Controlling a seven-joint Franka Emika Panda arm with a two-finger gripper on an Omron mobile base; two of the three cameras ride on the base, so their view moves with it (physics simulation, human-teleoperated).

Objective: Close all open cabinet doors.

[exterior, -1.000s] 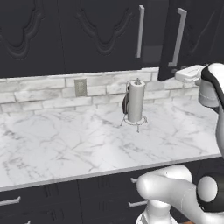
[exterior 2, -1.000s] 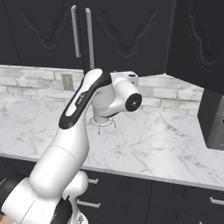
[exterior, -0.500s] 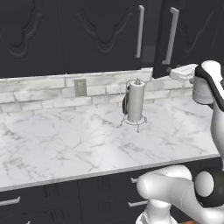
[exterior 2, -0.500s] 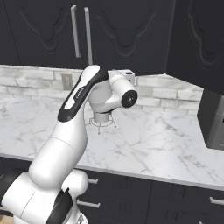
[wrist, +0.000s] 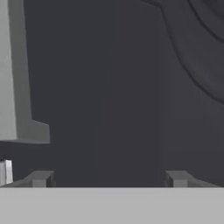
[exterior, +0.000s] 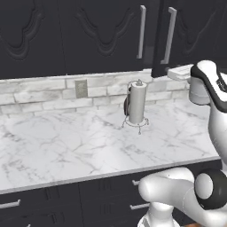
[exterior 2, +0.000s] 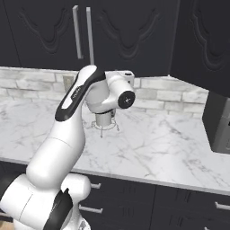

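Matte black wall-cabinet doors with carved curvy relief and long silver bar handles up top, above the white marble tabletop (exterior: pixel 66 146). Left door (exterior: pixel 106 35) flush with the row; right door (exterior: pixel 186 37) apparently swung out a bit at its handle edge, lower corner hanging over the backsplash. Same pair in the right base view, handles side by side (exterior 2: pixel 83 33). Pincer (wrist: pixel 109 177) pressed up close to a black door panel (wrist: pixel 113 87), grey tips spread wide apart, nothing between them. Grey bar of a handle (wrist: pixel 15 74) just off to one side in the hand view, not touched. White paper towel roll on a wire stand (exterior: pixel 136 106) upright near the grey brick backsplash (exterior: pixel 40 91). Grey wall outlet (exterior: pixel 81 88) beside it.
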